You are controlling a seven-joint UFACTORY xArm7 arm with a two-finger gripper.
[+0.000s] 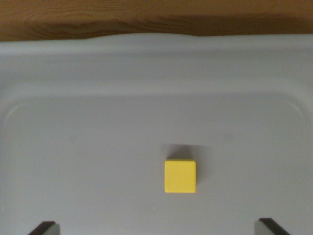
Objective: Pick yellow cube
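Yellow cube (180, 176) sits alone in grey tray (58, 122), untouched; jaws spread wide apart above, slightly off-centre, ready to descend.

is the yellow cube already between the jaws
No, the small yellow cube sits alone on the pale grey plastic tray, ahead of both dark jaw tips.

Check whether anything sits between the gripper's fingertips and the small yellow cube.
Nothing visible does. The small yellow cube lies alone on the grey plastic tray, with only bare tray between it and the gripper at the bottom edge.
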